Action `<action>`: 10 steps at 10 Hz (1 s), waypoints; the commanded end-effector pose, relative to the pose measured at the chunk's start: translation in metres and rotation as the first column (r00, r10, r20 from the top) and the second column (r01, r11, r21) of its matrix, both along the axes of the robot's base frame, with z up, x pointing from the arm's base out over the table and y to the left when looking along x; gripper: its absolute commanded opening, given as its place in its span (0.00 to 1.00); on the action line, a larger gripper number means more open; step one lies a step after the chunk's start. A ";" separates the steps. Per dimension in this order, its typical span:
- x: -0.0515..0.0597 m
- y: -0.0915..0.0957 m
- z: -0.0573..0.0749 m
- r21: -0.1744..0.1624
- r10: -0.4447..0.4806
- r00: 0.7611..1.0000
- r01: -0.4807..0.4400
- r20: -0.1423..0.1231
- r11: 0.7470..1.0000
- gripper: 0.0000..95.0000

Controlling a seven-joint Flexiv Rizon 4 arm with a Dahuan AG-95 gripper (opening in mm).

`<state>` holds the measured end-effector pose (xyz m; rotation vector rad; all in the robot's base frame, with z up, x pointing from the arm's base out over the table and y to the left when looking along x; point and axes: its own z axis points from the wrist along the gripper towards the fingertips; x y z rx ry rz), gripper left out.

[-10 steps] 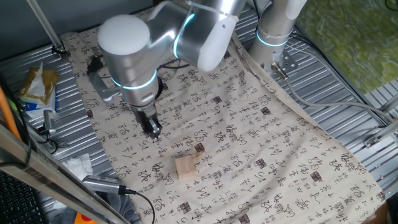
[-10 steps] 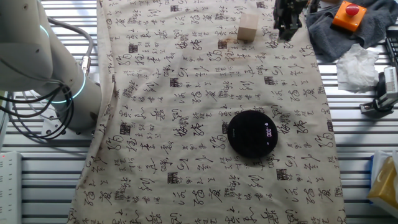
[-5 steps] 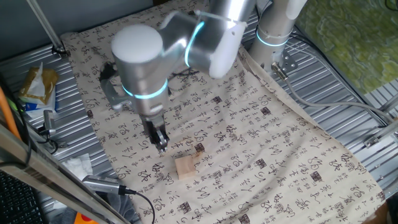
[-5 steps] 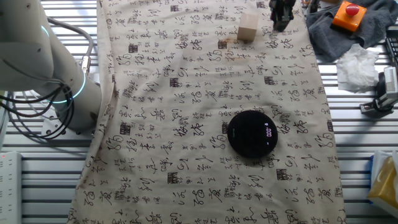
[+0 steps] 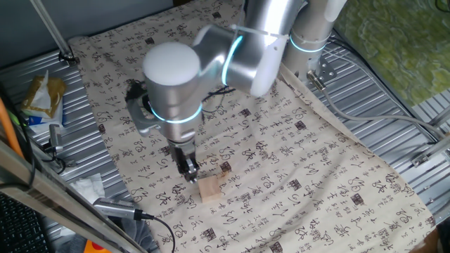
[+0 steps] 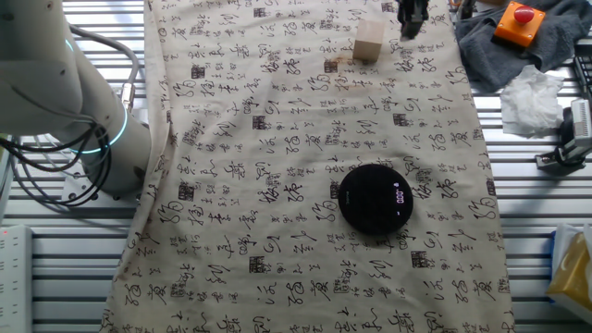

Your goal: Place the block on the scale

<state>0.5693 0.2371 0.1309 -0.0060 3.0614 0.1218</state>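
Beside the block (image 5: 209, 188), fingers (image 5: 190, 169).

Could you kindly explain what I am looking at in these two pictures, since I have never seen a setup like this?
This is one robot arm with a two-finger gripper, filmed by two fixed cameras on different sides of the same table. A cloth printed with black characters covers the table. On it sit a small wooden block and a round black scale with a lit display. The gripper holds nothing; it hangs just beside the block. Whether its fingers are open is hard to tell. One view hides the scale behind the arm.
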 end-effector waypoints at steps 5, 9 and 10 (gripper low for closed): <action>-0.008 0.018 -0.004 0.006 -0.027 1.000 0.027 -0.003 1.000 0.60; -0.017 0.023 -0.012 0.008 -0.034 0.999 0.034 0.023 0.999 0.80; -0.018 0.024 -0.013 0.009 -0.032 0.999 0.032 0.027 0.999 0.80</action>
